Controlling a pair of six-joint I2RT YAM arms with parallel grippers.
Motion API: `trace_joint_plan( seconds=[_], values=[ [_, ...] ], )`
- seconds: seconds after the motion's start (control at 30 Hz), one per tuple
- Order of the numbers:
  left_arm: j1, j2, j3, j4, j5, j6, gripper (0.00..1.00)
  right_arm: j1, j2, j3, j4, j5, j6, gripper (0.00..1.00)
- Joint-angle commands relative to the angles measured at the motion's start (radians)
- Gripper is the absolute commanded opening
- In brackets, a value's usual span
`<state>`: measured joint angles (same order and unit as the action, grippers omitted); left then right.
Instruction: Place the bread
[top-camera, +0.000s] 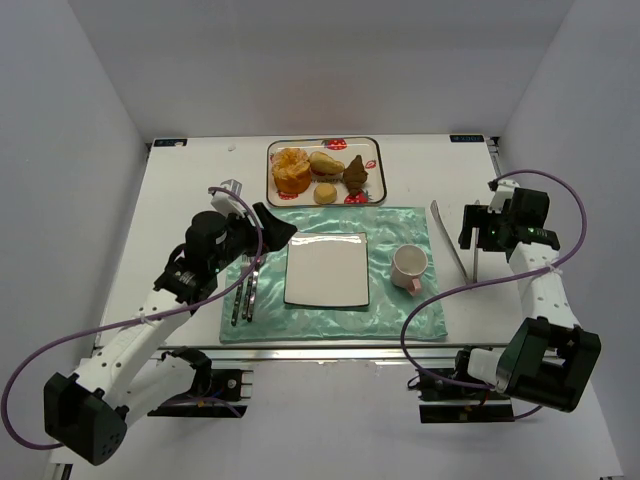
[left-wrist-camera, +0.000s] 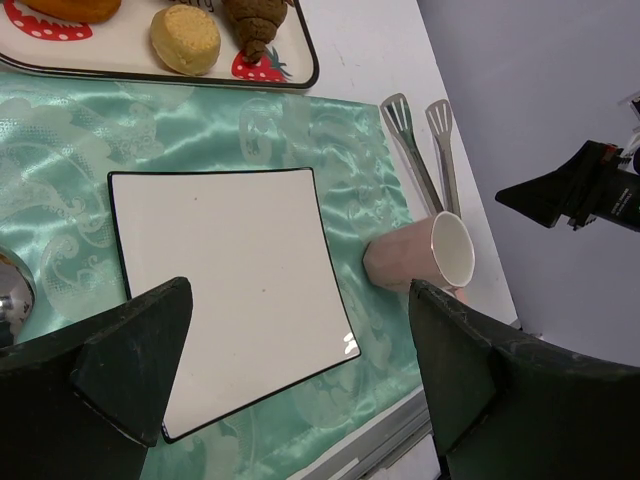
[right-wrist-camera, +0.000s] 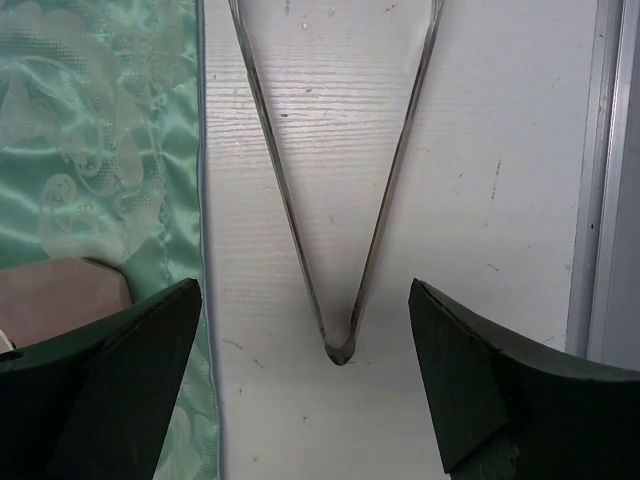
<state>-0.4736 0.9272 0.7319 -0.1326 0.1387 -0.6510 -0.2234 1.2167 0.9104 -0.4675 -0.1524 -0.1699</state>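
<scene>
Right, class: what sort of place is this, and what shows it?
Likely a robot lab bench staged as a dining table: white enclosure walls, a left arm and right arm, and a green placemat with a plate, cup and pastry tray.

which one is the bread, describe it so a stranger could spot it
Beyond the far edge of the green mat lies a strawberry-print tray. The bread sits at its right end: small, dark brown, lumpy, cone-shaped, unlike the big golden-orange bun and pale yellow rolls to its left.
</scene>
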Motion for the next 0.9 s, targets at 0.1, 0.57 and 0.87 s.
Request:
trace_joint_plan(
  seconds=[0.1,0.57,0.87],
  values=[
    [-0.003,0.009,0.012,0.024,-0.008,0.014,0.98,-0.02,-0.006,0.044,0.011,-0.096,-0.143,0.89],
    [-0.003,-0.002,-0.012,0.042,-0.008,0.017,0.98,-0.053,0.072,0.022,-0.037,-0.115,-0.292,0.88],
    [-0.003,-0.011,-0.029,0.024,-0.013,0.022,0.98,-0.053,0.222,0.022,-0.022,-0.102,-0.335,0.89]
  ],
)
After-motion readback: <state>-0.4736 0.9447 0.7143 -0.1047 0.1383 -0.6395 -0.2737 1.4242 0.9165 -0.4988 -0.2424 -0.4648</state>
